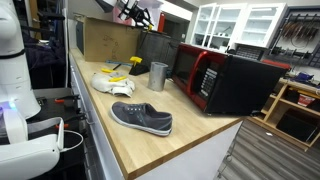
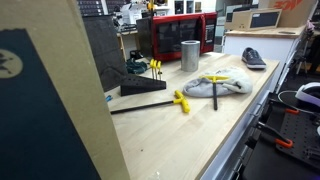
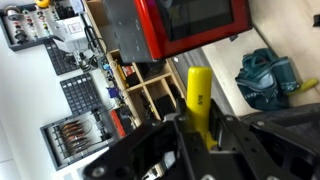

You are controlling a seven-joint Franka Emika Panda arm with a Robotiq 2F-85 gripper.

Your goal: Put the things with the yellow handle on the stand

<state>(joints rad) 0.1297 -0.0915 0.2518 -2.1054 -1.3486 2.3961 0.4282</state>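
1. Grip: my jaws are clamped on a yellow handle point(image 3: 197, 95), which stands up between them in the wrist view. The rest of that tool is hidden by my own fingers.
2. Beyond the handle the wrist view shows the red microwave point(image 3: 190, 25), a teal object point(image 3: 265, 78) lower down beside the bench edge, and racks of tools off to the side.
3. The black stand point(image 2: 140, 86) sits on the wooden bench point(image 2: 200, 130), near the microwave's dark side. Three small yellow-handled tools point(image 2: 153, 68) are upright in it.
4. Just beside the stand, a long dark rod with a yellow end point(image 2: 182, 102) lies flat on the bench, not on the stand.
5. A crumpled pale cloth point(image 2: 225, 85) lies near that rod, with a yellow-and-dark tool point(image 2: 214, 90) lying across it.
6. A metal cup point(image 2: 190, 55) stands upright between the cloth and the microwave.
7. A grey shoe point(image 1: 140, 118) lies on its sole near the bench's end, well apart from the stand, and shows in both exterior views.
8. A cardboard box point(image 1: 105, 40) stands at the far end of the bench, behind the cloth.
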